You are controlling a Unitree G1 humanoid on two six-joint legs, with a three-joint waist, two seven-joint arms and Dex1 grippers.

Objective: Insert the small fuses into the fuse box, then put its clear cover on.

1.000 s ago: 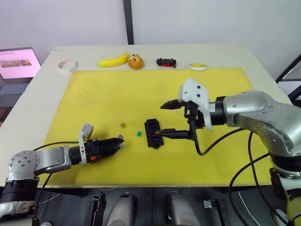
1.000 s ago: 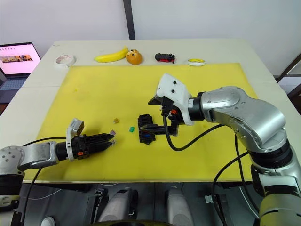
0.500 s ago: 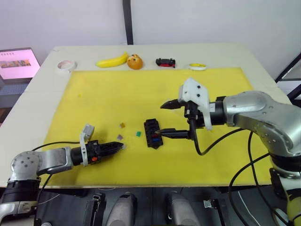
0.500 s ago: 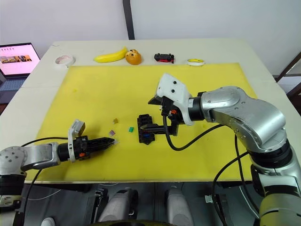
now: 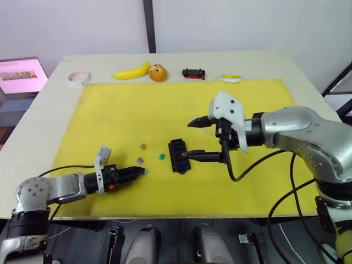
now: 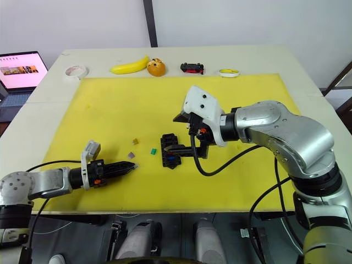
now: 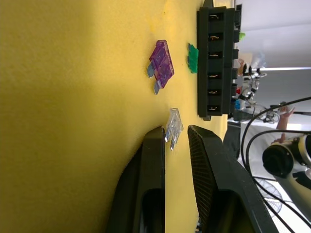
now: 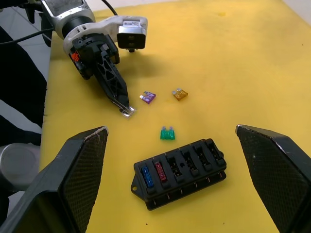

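- Fuse box [image 8: 181, 172] lies flat on the yellow mat [image 5: 126, 110], near mat centre. A blue fuse [image 8: 147, 177] and a red fuse [image 8: 160, 171] sit side by side in slots at one end; the other slots in view look empty, though their depths are too dark to check.
- In the head views the seated fuses read only as small coloured specks on the black block.
- Right gripper [image 5: 196, 138] hovers at about 3 o'clock of the fuse box, fingers spread wide, nothing between them. Its lower finger tip reaches the box's edge; contact cannot be judged.
- In the right wrist view both right fingers are cut off by the frame edges.
- Loose on the mat, at roughly 9 o'clock of the box: green fuse [image 8: 167, 133] nearest the box, then purple fuse [image 8: 148, 97], and amber fuse [image 8: 180, 94] at about 10 o'clock.
- Left gripper [image 7: 176, 135] lies low on the mat at about 8 o'clock of the box, fingers nearly closed with a narrow gap.
- Pale clear fuse [image 7: 173, 127] lies at the left fingertips, partly inside that gap. Whether it is pinched or merely touched cannot be told.
- The clear fuse is barely legible against the mat in the head views.
- Along the table's far edge: tape roll [image 5: 78, 76], banana [image 5: 132, 71], orange [image 5: 158, 72], toy car [image 5: 194, 72], yellow ring [image 5: 232, 78].
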